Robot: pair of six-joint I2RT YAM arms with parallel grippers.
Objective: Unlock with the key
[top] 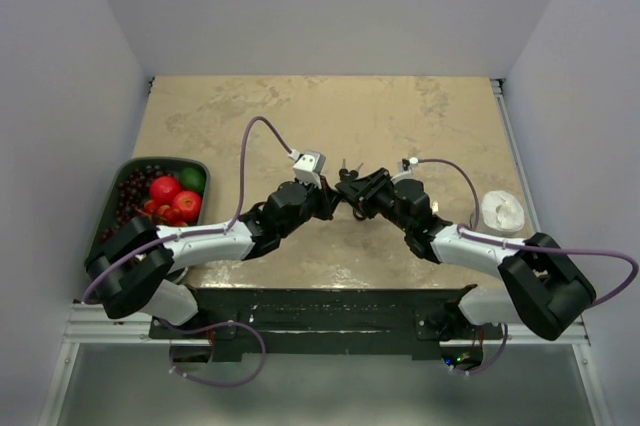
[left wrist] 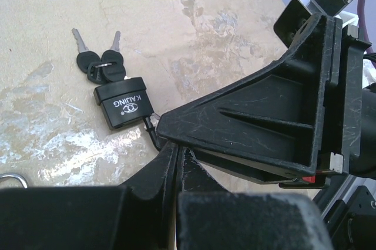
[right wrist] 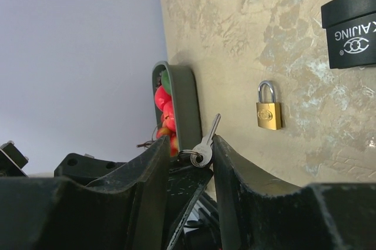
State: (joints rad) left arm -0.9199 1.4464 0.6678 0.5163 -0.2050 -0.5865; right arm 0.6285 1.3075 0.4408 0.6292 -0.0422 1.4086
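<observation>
The right gripper (right wrist: 191,142) is seen with its jaws apart, and a silver key (right wrist: 207,144) stands in the gap between them, close to one finger but not yet clamped by it. The key is carried from below by its ring, apparently in the left gripper (left wrist: 178,151), whose fingers are pressed together; a handover between the two arms is judged to be in hand. The key's long axis runs roughly along the right fingers, blade pointing outward past the tips. Beyond those tips a brass padlock (right wrist: 268,112) lies flat on the surface (right wrist: 235,56), apart from the key and off to one side of its line, shackle pointing away. This is taken to be the lock meant, since a black padlock (left wrist: 122,103) lying farther out has black-headed keys (left wrist: 101,65) of its own touching it. The brass padlock is judged easier for the right arm to reach, so a firm grip on the key's head is needed first. A tray (right wrist: 187,103) of fruit stands well apart at the surface's edge.
</observation>
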